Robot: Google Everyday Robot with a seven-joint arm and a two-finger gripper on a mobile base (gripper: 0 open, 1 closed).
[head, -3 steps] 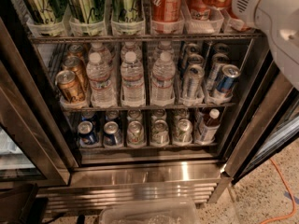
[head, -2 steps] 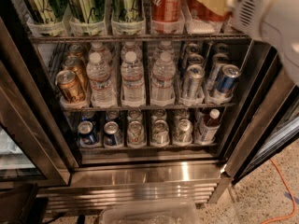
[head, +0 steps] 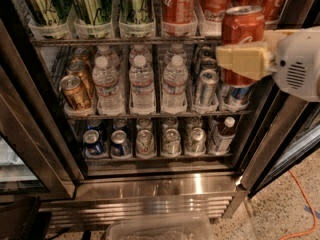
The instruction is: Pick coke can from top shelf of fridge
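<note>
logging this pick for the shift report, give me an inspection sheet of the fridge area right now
surface: top shelf holds green cans left, red cans right, in clear trays
job's things: coke can off the shelf, upright, in front of the fridge
clutter: water bottles and cans on lower racks; clear bin below
grippers: gripper at right, fingers shut on the coke can
cables: orange cable on the floor, lower right
surroundings: speckled floor
</note>
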